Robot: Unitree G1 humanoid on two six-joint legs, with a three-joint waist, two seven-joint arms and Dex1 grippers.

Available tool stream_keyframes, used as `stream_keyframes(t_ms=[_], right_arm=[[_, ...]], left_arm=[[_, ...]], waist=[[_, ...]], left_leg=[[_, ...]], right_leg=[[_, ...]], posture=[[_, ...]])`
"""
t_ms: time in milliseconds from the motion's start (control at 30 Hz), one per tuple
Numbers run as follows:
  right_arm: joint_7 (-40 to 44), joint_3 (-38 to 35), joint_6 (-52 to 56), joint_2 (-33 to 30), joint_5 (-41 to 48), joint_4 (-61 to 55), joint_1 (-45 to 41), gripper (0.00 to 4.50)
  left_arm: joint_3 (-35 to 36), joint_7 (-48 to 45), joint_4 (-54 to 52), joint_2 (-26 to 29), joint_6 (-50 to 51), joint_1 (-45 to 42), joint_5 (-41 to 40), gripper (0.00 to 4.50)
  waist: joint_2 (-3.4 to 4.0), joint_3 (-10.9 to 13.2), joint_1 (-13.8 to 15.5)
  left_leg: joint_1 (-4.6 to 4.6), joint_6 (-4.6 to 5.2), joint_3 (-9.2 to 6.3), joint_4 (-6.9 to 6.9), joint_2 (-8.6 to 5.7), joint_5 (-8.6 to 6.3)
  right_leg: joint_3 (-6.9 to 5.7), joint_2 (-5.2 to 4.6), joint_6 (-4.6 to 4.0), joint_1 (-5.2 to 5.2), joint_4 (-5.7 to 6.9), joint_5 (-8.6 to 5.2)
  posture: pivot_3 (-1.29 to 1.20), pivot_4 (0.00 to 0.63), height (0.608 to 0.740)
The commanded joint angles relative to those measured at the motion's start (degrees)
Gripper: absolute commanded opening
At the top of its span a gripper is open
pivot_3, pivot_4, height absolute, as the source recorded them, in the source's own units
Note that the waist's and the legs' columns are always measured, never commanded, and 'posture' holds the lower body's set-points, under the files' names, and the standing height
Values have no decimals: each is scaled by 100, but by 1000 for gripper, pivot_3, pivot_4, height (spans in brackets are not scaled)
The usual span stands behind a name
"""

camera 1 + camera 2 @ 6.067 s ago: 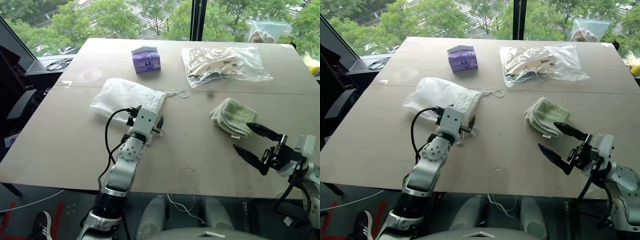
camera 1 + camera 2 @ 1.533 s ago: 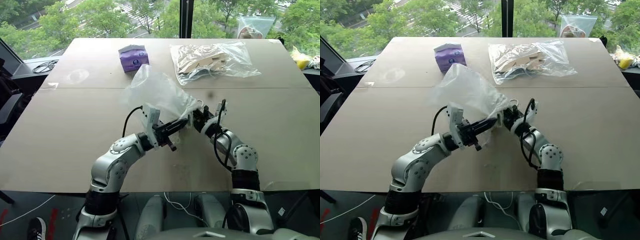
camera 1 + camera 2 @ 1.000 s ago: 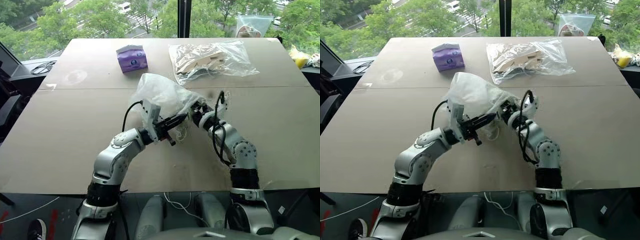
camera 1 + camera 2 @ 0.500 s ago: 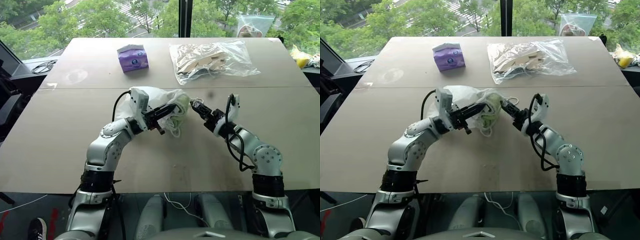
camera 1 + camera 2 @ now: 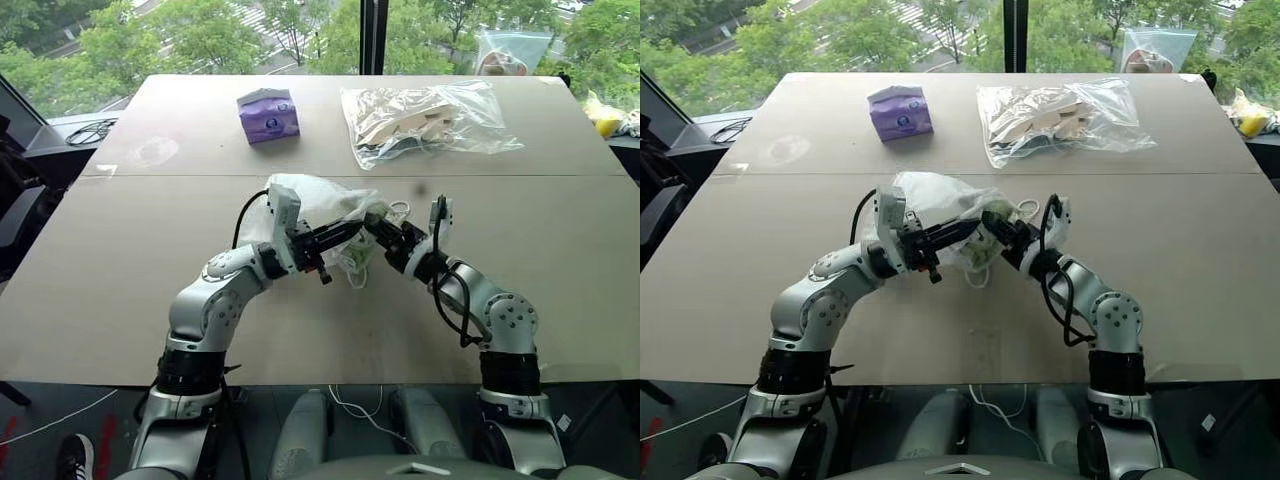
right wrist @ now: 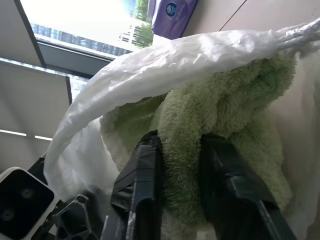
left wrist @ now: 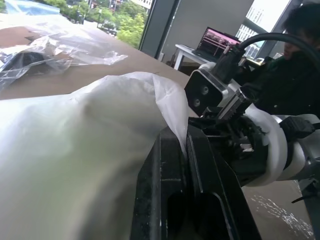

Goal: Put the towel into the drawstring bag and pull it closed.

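The white translucent drawstring bag (image 5: 305,200) lies bunched on the table's middle, its mouth turned to the right. My left gripper (image 5: 350,232) is shut on the fabric at the mouth's rim, and the thin cloth shows pinched between its fingers (image 7: 165,165). My right gripper (image 5: 372,228) reaches into the mouth from the right. It is shut on a fold of the pale-green towel (image 6: 225,115), which sits under the bag's upper layer. White cords (image 5: 400,211) curl beside the mouth.
A purple tissue pack (image 5: 267,114) and a clear plastic bag of beige items (image 5: 425,118) lie farther back. Another clear bag (image 5: 510,50) stands at the far edge and a yellow thing (image 5: 600,112) at the right edge. A person (image 7: 295,60) sits off to one side of the table.
My right gripper, which was at the right edge of the bag's mouth half a second ago, has reached in and closed on the towel. The left gripper kept its hold.
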Motion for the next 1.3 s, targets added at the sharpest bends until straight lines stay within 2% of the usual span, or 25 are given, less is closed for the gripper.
stream_keyframes(t_ms=[33, 167, 300, 467, 567, 600, 667, 700, 767, 867, 967, 1067, 1133, 1300], right_arm=[[187, 170, 82, 335, 175, 29, -376, 111], [172, 154, 7, 806, 147, 328, -703, 111], [-70, -76, -381, 1260, 499, 607, -938, 111], [-578, -218, -1203, 1325, 324, 646, -983, 111], [-432, -121, -1208, 1022, 368, 325, -706, 111], [-426, -92, -1145, 930, 424, 182, -581, 777], [-428, 14, -961, 661, 368, -115, -332, 1346], [-394, 95, -809, 491, 324, -267, -198, 1925], [-377, 153, -587, 299, 371, -522, 55, 2738], [-408, 131, -386, 56, 536, -867, 369, 2738], [-34, 231, 41, -596, 477, -1357, 621, 2738], [899, 695, 349, -1585, -89, -2132, 710, 2738], [1578, 930, 161, -2142, -589, -2634, 705, 2738], [2424, 599, -410, -3169, -1531, -3128, 909, 2738]], left_arm=[[-56, -194, -294, 7, 44, -101, -229, 0], [-198, -327, -334, -25, 99, -123, -273, 0], [-310, -431, -396, -35, 155, -100, -341, 0], [-329, -462, -369, -44, 81, -112, -262, 0], [-285, -379, -42, -34, -261, -258, 59, 0], [-287, -344, 129, -17, -457, -334, 248, 0], [-291, -288, 500, 15, -881, -506, 634, 0], [-270, -269, 682, 17, -1078, -596, 776, 0], [-202, -237, 950, -3, -1353, -731, 939, 0], [-135, -278, 1240, 22, -1632, -889, 1080, 0], [-66, -272, 1505, 51, -1845, -1044, 1208, 0], [-16, -205, 1642, 2, -1921, -1137, 1252, 0], [-45, -220, 1606, -16, -1928, -1128, 1267, 0], [-41, -146, 1450, -61, -1849, -1080, 1272, 0]], waist=[[1, 1, -19], [2, 1, -8], [2, 1, 8], [2, 2, 0], [3, 2, -6], [3, 3, -6], [3, 3, -5], [3, 2, -3], [3, 2, 2], [2, 2, 12], [2, 3, 1], [4, 5, 7], [1, 7, -2], [-8, 14, 14]], left_leg=[[2, 0, 1, 0, 1, 0], [2, 0, -6, -1, 10, 0], [-3, 0, 1, 0, 2, 0], [-2, 0, 2, -1, 0, 0], [-1, 0, -1, -1, 2, 0], [0, 0, -1, -1, 2, 0], [0, 0, -1, -1, 2, 0], [1, 0, -1, -1, 2, 0], [0, 0, -4, -3, 2, 0], [-6, 0, 0, -6, -2, 0], [-5, 0, 5, -5, -2, 0], [-6, 0, 2, -3, -3, 0], [-6, 0, 2, -2, -5, 0], [-5, 0, -8, -3, -2, 0]], right_leg=[[1, 2, 0, 0, 2, 0], [-6, 11, -1, -2, 4, -1], [-1, 1, -4, -1, -3, 2], [1, 0, -14, -2, -2, 9], [-1, 3, -12, -2, 0, 7], [0, 4, -11, -3, 1, 7], [-1, 5, -11, -3, 2, 6], [-1, 5, -10, -3, 3, 6], [-3, 5, -12, -2, 0, 6], [-1, -2, -16, -2, -8, 9], [4, -2, -15, -5, -7, 9], [1, -2, 2, -4, -6, -1], [3, -3, 5, -3, -8, -2], [-7, 2, 8, -2, -7, -4]], posture=[[0, 150, 740], [0, 150, 740], [0, 150, 740], [0, 150, 740], [0, 150, 740], [0, 150, 740], [0, 150, 740], [0, 150, 740], [0, 150, 740], [0, 150, 740], [0, 150, 740], [0, 150, 740], [0, 150, 740], [0, 150, 740]])
